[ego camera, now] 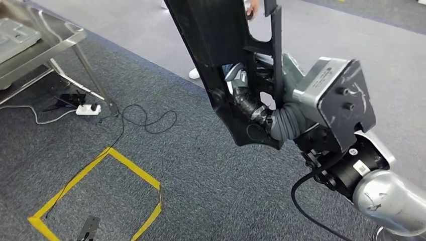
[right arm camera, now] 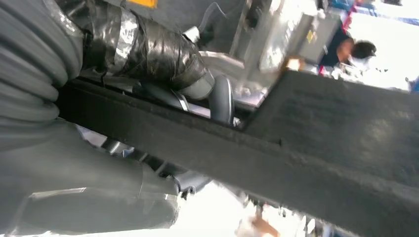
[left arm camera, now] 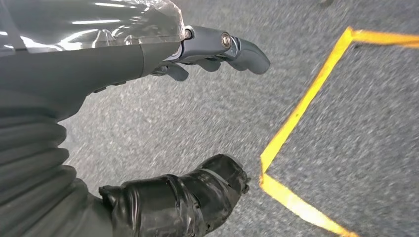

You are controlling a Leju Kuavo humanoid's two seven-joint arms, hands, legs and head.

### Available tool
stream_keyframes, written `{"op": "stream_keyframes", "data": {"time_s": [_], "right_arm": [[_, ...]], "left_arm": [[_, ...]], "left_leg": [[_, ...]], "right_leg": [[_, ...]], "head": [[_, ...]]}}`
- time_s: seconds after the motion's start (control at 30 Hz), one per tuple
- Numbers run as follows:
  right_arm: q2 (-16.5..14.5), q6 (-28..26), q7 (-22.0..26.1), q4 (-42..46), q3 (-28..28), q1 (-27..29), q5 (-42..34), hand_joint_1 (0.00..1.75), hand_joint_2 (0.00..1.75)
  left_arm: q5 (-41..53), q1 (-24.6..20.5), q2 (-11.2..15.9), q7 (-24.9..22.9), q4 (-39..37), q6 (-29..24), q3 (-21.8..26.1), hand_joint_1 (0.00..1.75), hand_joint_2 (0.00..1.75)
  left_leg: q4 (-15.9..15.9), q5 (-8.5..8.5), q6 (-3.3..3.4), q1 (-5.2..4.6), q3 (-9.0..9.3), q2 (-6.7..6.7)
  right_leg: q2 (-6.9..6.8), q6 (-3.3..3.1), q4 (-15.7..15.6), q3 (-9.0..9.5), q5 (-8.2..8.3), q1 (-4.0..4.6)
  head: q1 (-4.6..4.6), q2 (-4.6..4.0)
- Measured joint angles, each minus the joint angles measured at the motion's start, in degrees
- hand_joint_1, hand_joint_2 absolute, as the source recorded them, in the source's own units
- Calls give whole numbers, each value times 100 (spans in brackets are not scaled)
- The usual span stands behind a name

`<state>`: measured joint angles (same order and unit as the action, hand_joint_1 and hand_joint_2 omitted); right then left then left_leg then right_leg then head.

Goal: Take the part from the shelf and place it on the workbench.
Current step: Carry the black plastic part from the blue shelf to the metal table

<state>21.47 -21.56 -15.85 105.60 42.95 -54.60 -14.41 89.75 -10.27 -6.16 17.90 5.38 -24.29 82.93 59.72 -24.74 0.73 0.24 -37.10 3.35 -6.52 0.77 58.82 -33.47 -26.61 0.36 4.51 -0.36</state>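
- The black part [ego camera: 221, 55] is gripped by the right robot hand [ego camera: 251, 108] and carried upright at frame centre.
- The left robot hand [left arm camera: 197, 49] is held empty, fingers apart.
- Placement on the bench [ego camera: 55, 42], upper left, is judged outstanding.

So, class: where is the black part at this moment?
In the head view the black part is off the shelf, held upright by the right hand on the right, above grey carpet, away from the metal table.
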Motion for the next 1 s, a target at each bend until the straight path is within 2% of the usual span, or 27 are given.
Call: {"op": "stream_keyframes", "data": {"time_s": [0.03,0.07,0.13,0.2,0.23,0.27,0.3,0.33,0.37,0.43,0.47,0.5,0.53,0.57,0.6,0.63,0.7,0.73,0.77,0.8,0.83,0.87,0.93,0.97,1.0], "right_arm": [[-25,0,-11,-3,19,-20,14,175,175],[-46,-3,-21,-5,36,-36,27,175,175],[-64,-33,-47,-8,52,-50,50,175,175],[-64,-96,-72,-9,52,-12,63,175,175],[-63,-137,-83,-10,52,36,67,175,175],[-61,-178,-91,-13,52,95,66,175,175],[-59,-216,-96,-17,51,149,61,175,175],[-56,-244,-93,-22,50,188,53,175,175],[-51,-266,-89,-26,44,209,37,175,175],[-24,-299,-74,-29,15,244,2,175,175],[-3,-314,-68,-28,-6,274,-15,175,175],[24,-326,-66,-28,-28,309,-30,175,175],[48,-341,-68,-26,-51,344,-44,175,175],[79,-364,-75,-23,-74,377,-54,175,175],[109,-398,-85,-16,-100,411,-57,175,175],[148,-448,-91,-3,-134,451,-55,175,175],[245,-562,-92,48,-218,556,-48,175,175],[299,-607,-89,75,-263,619,-55,175,175],[345,-635,-87,97,-300,682,-64,175,175],[388,-648,-88,114,-326,738,-75,175,175],[427,-650,-89,133,-346,784,-82,175,175],[460,-650,-89,154,-365,816,-85,175,175],[521,-648,-91,199,-418,850,-80,175,175],[550,-646,-94,216,-443,859,-71,175,175],[575,-644,-98,231,-462,870,-59,175,175]], "left_arm": [[8,20,1,-33,0,26,-21,0,175],[14,47,1,-72,0,49,-49,0,175],[11,83,2,-135,1,84,-108,0,175],[-6,89,3,-151,2,100,-142,0,175],[-15,91,4,-141,2,105,-151,0,175],[-21,99,7,-125,2,109,-161,0,175],[-21,108,9,-108,2,113,-170,0,175],[-20,115,10,-95,2,116,-179,0,175],[-17,117,11,-83,2,116,-189,0,175],[-1,103,7,-51,1,113,-215,0,175],[7,89,4,-29,1,109,-231,0,175],[13,74,1,-4,0,102,-248,0,175],[14,60,-2,24,0,91,-260,0,175],[12,50,-4,56,0,75,-266,0,175],[10,39,-8,83,0,57,-269,0,175],[9,20,-11,103,1,38,-269,0,175],[11,-29,-15,104,1,10,-271,0,175],[13,-46,-19,94,1,2,-272,0,175],[14,-50,-25,83,1,-2,-272,0,175],[15,-45,-30,76,0,-5,-272,0,175],[15,-38,-33,72,1,-7,-272,0,175],[14,-34,-34,68,1,-10,-272,0,175],[13,-36,-38,51,1,-15,-272,0,175],[11,-34,-42,35,1,-19,-273,0,175],[11,-21,-45,21,0,-22,-273,0,175]], "left_leg": [[-7,7,46,2,0,-74],[-25,16,78,7,13,-136],[-60,41,149,27,47,-261],[-68,49,203,33,52,-395],[-68,50,216,30,50,-473],[-67,50,220,28,50,-558],[-65,51,220,26,51,-644],[-62,52,218,26,53,-730],[-60,54,214,27,55,-810],[-47,66,179,28,39,-951],[-46,77,148,37,20,-1010],[-51,93,108,52,-1,-1074],[-63,110,65,66,-17,-1142],[-65,112,34,80,-34,-1151],[-19,74,11,71,-62,-1070],[123,-22,-6,57,-128,-919],[746,-355,-32,37,-409,-557],[1120,-508,-51,45,-584,-466],[1390,-587,-70,57,-711,-417],[1460,-561,-88,70,-741,-388],[1285,-431,-100,83,-645,-354],[928,-245,-106,91,-452,-284],[205,-17,-83,55,-67,-44],[25,5,-51,36,24,27],[-33,-18,-15,14,42,41]], "right_leg": [[-55,26,-6,18,-13,-3],[-38,59,10,31,-42,-17],[231,110,295,-66,-244,-54],[554,127,1007,-400,-592,-75],[610,129,1368,-585,-718,-76],[634,126,1587,-710,-750,-77],[645,117,1593,-738,-674,-78],[667,100,1375,-658,-501,-80],[737,75,993,-495,-279,-82],[996,28,270,-178,2,-88],[1080,14,79,-92,48,-81],[1102,4,17,-63,39,-69],[1034,-9,-10,-46,53,-61],[960,-37,-40,-24,71,-64],[895,-69,-82,4,91,-72],[821,-102,-127,33,110,-84],[669,-145,-166,69,116,-81],[586,-154,-166,74,110,-77],[509,-157,-163,76,101,-75],[438,-151,-158,77,91,-77],[371,-138,-148,79,77,-81],[308,-116,-132,85,57,-86],[193,-54,-87,92,3,-66],[145,-23,-72,95,-18,-49],[94,6,-65,100,-35,-28]], "head": [[-11,1],[-13,0],[-28,-1],[-48,0],[-55,0],[-55,0],[-56,0],[-56,0],[-57,-1],[-52,1],[-55,1],[-54,0],[-55,0],[-58,0],[-51,0],[-34,0],[-3,0],[8,0],[6,0],[8,0],[8,0],[9,1],[10,1],[4,1],[-6,0]]}}
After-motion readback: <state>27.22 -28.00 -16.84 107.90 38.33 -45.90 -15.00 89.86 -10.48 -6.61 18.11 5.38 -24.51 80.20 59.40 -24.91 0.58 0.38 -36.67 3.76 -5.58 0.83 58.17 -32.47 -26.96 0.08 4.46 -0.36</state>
